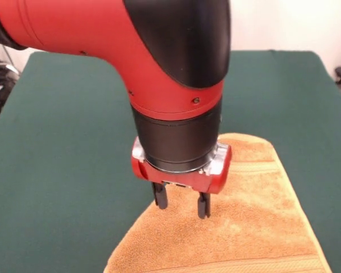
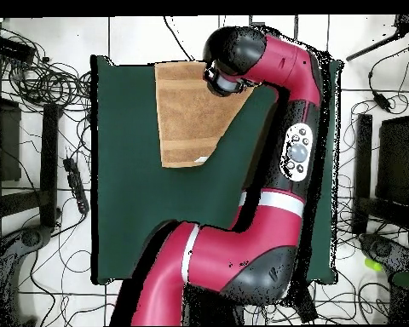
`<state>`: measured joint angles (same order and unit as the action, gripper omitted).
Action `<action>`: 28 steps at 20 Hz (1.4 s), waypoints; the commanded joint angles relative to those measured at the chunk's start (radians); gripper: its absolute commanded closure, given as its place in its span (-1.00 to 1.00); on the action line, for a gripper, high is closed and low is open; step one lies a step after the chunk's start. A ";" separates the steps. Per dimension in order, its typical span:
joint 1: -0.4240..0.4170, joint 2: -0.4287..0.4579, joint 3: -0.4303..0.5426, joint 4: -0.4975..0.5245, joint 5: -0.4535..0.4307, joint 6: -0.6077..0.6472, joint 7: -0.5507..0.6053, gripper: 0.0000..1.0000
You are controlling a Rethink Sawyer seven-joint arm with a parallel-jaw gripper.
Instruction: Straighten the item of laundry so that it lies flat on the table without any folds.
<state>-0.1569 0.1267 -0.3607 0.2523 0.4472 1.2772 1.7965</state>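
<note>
While the gripper (image 1: 181,206) hangs with its jaws parted well above the towel (image 1: 244,227), the towel lies at the table (image 1: 62,170) edge.

Floor (image 2: 37,306): pale tiles with dark grout lines, seen from overhead on all sides of the tabletop.
Cables (image 2: 46,81): black, loose, coiled and tangled across the floor, thickest at the picture's upper left.
Power strip (image 2: 75,186): dark, long, lying on the floor at the picture's left.
Dark stands (image 2: 48,162): upright pieces along both sides.
Wall (image 1: 290,25): plain, off-white, evenly lit, front view.
</note>
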 commanded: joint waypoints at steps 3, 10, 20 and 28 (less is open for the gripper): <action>0.007 0.013 0.105 0.065 -0.007 0.208 -0.235 -1.00; 0.002 0.005 0.134 0.093 -0.027 0.181 -0.266 -1.00; -0.008 -0.062 0.233 0.327 -0.117 -0.042 -0.395 -1.00; -0.018 -0.066 0.249 0.322 -0.214 0.067 -0.495 -1.00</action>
<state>-0.1752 0.0707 -0.2359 0.3602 0.3031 1.2947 1.7171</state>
